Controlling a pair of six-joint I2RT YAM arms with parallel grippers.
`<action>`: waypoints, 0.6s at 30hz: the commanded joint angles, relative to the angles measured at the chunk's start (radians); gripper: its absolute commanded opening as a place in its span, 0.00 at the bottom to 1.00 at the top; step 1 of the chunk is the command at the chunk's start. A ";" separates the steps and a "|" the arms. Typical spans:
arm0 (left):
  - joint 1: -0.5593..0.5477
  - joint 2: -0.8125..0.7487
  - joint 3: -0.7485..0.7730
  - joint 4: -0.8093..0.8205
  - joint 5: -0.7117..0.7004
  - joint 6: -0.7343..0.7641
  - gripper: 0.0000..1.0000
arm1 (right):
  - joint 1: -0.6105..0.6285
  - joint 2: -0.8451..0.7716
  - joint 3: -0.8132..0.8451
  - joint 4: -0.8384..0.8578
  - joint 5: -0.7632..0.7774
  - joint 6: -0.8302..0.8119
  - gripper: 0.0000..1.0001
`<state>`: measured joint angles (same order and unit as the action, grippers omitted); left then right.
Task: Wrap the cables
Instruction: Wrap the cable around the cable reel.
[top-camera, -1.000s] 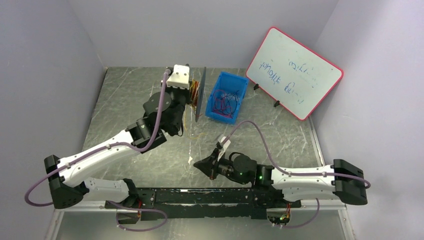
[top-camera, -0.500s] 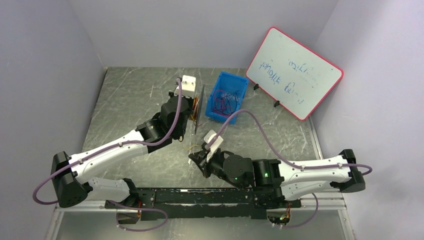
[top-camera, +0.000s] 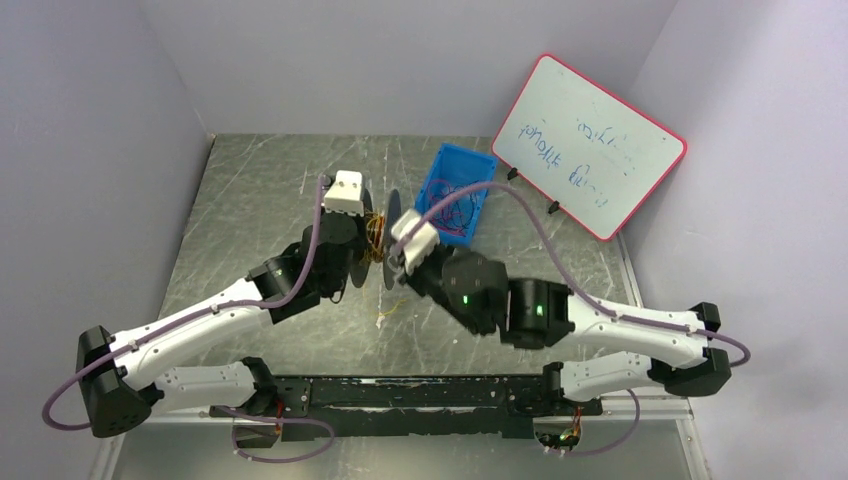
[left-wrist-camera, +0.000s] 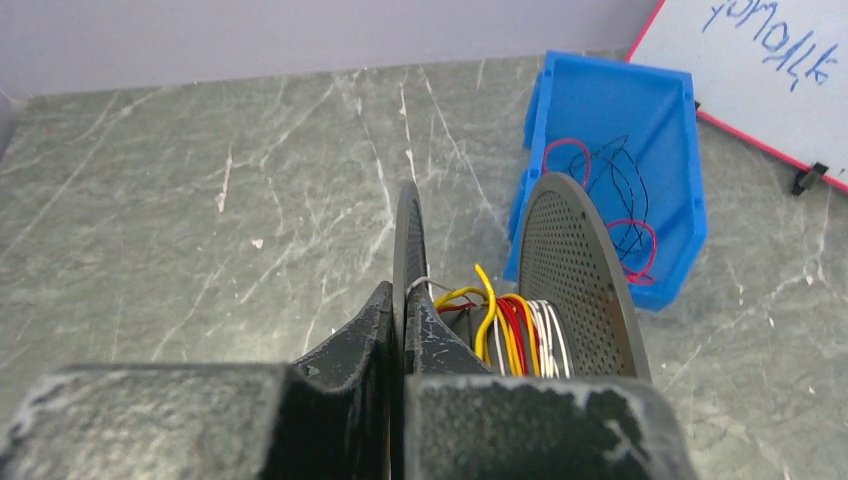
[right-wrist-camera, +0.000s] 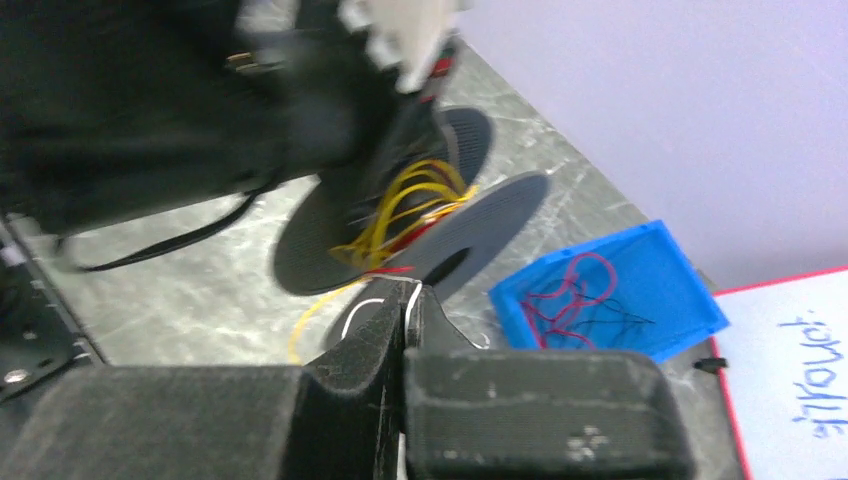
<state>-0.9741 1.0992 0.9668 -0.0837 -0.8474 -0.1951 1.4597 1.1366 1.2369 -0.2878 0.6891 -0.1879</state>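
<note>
Cables (left-wrist-camera: 510, 335) wrap spool (left-wrist-camera: 575, 270) (clearest from left wrist).

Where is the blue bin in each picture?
Top external: the bin is at the back middle of the table, just left of the whiteboard.
Left wrist: upper right, behind the spool.
Right wrist: lower right.
Shared landmark: the red-edged whiteboard sits right beside the bin in all three views.

Overhead view looks down; both wrist views, close, share the spool (left-wrist-camera: 575, 270) and bin (left-wrist-camera: 620, 110)
</note>
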 joint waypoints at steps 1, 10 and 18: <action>0.020 -0.025 -0.016 -0.123 0.037 -0.064 0.07 | -0.162 0.014 0.129 0.006 -0.167 -0.082 0.00; 0.020 -0.092 0.006 -0.244 0.198 -0.042 0.07 | -0.434 0.130 0.176 0.035 -0.358 -0.082 0.00; 0.020 -0.167 0.076 -0.347 0.369 0.012 0.07 | -0.679 0.243 0.134 0.106 -0.629 0.026 0.00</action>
<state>-0.9588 0.9726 0.9710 -0.3111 -0.5945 -0.2333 0.8806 1.3640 1.3663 -0.3191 0.1799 -0.2150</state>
